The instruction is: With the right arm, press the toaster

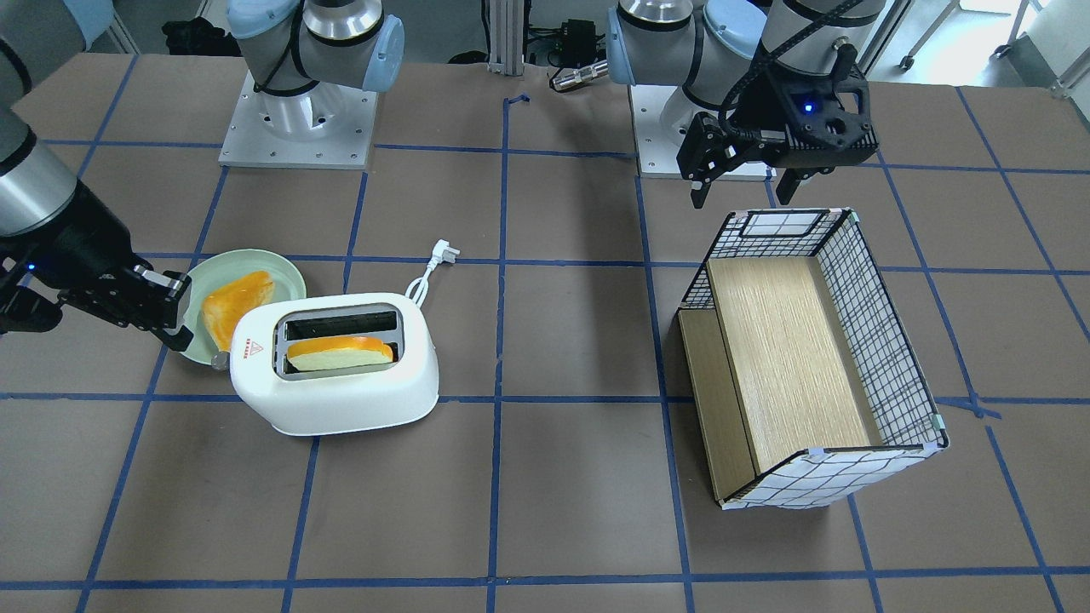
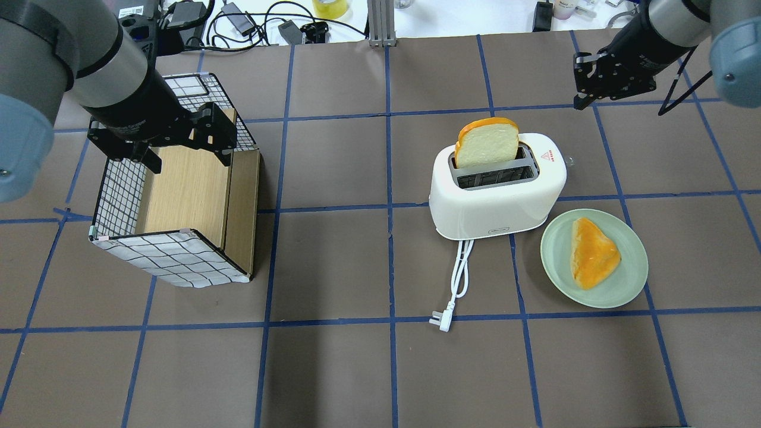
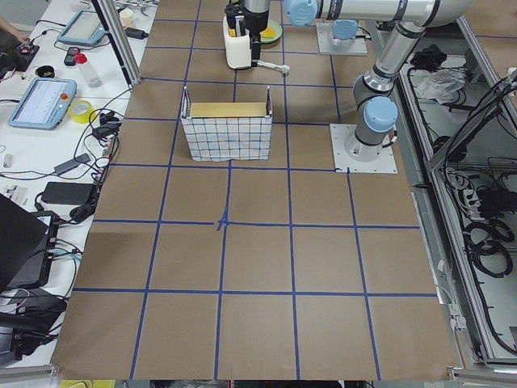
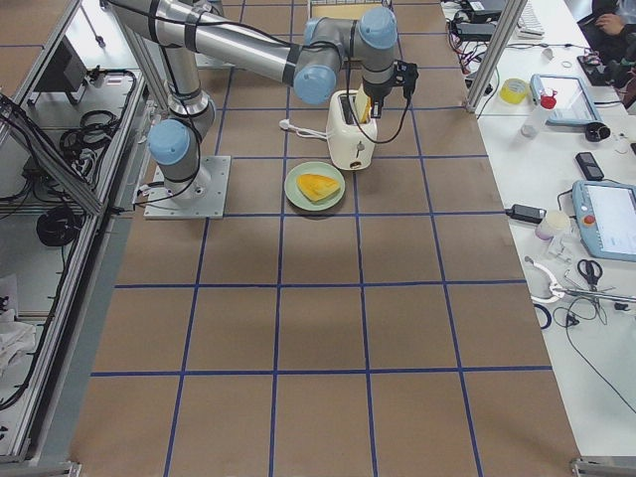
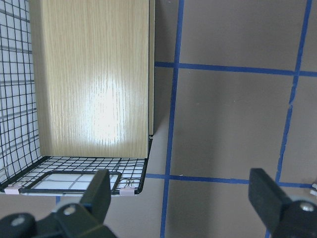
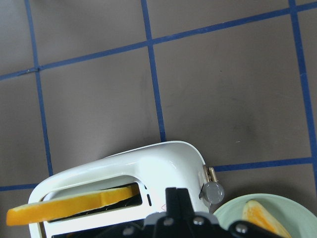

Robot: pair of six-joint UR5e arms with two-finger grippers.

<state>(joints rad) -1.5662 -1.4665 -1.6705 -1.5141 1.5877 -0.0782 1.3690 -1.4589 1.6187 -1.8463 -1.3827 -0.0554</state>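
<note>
The white toaster (image 1: 332,375) stands on the table with a slice of toast (image 1: 341,351) sticking up in one slot; it also shows in the overhead view (image 2: 496,196) and the right wrist view (image 6: 148,163). Its grey lever knob (image 6: 214,191) juts from the end with the red triangle sticker. My right gripper (image 1: 176,334) is shut and empty. It hovers just off that lever end, apart from the toaster and the plate. My left gripper (image 1: 741,194) is open and empty above the basket's end (image 5: 181,198).
A green plate (image 2: 633,270) holding a piece of orange-crusted bread (image 2: 591,252) lies beside the toaster. The toaster's white cord and plug (image 2: 455,291) trail on the table. A grid-patterned wire basket (image 2: 166,255) with a wooden insert lies on the robot's left side.
</note>
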